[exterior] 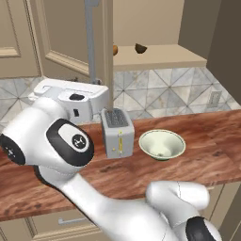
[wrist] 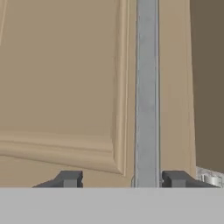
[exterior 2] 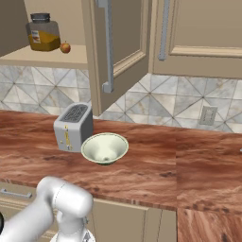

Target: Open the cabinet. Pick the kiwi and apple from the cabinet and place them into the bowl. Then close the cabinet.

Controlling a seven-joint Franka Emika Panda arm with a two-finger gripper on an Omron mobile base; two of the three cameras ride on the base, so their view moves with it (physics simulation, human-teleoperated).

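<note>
pincer released, tips astride vertical bar handle of cabinet door, not gripping. door ajar. kiwi and apple on shelf behind door, above bowl.

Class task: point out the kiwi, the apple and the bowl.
kiwi (exterior: 140, 48), left base view, middle of it.
apple (exterior 2: 65, 47), right base view, its front face.
bowl (exterior 2: 94, 143), right base view, inner wall.
</note>
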